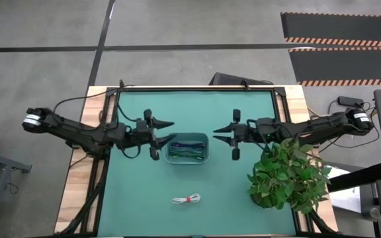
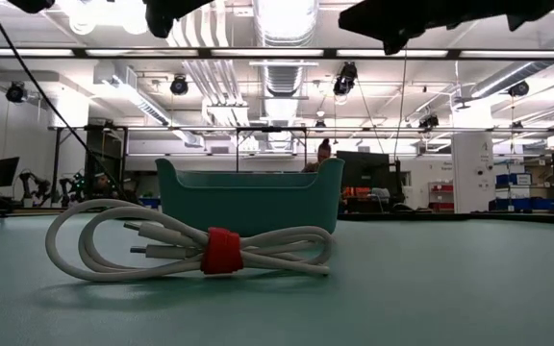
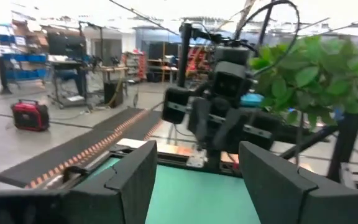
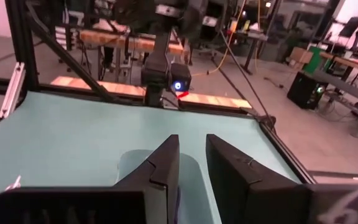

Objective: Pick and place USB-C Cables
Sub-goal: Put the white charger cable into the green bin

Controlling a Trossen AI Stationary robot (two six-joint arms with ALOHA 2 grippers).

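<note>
High view: one white cable [image 1: 186,199] loose, tray [image 1: 206,157] between left fingers [image 1: 166,135] apart, right fingers [image 1: 221,134] apart.

Open mat around the white cable [image 1: 186,199]; tray [image 1: 186,158] behind, plant [image 1: 288,173] well to its right.

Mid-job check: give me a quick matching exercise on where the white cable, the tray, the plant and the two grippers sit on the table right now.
Things:
1. white cable
2. tray
3. plant
4. left gripper

Places:
A. table's right edge
B. lying alone on the mat, near edge
C. just left of the tray, open
D. mat centre, holding coloured cables

The right gripper waits opposite, right of the tray.

Pairs: 1-B, 2-D, 3-A, 4-C
</note>
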